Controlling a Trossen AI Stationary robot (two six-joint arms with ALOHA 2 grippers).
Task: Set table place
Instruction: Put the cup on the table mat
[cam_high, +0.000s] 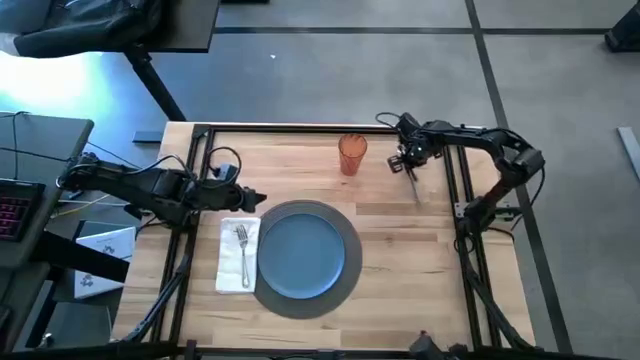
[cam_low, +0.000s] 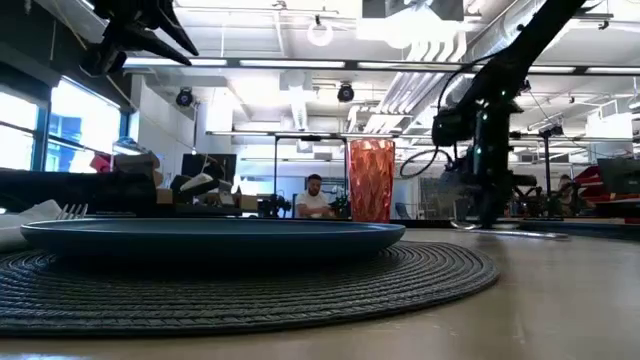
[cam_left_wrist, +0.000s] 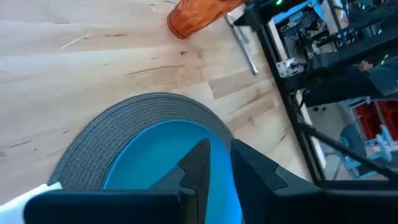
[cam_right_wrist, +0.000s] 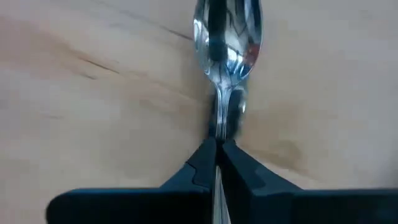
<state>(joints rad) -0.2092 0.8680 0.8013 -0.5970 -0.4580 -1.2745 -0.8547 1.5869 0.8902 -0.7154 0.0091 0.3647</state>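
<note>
From above, the table (cam_high: 400, 250) carries a grey mat (cam_high: 352, 268) with a blue plate (cam_high: 302, 255) on it, a napkin (cam_high: 232, 268) just left of them and a fork (cam_high: 243, 250) lying on the napkin. The tumbler (cam_high: 351, 155) stands at the far edge. The right gripper (cam_high: 411, 168) is just right of the tumbler, low over a spoon (cam_high: 414, 186). The left gripper (cam_high: 258, 199) hovers at the mat's far-left rim.

At table height, the plate (cam_low: 215, 236) sits on the mat (cam_low: 240, 285), the tumbler (cam_low: 371, 180) behind.

The left wrist shows its 2 fingers (cam_left_wrist: 199, 163) close together, holding nothing.

The right wrist shows its fingers (cam_right_wrist: 205, 163) pinched onto the spoon (cam_right_wrist: 226, 31) handle.
</note>
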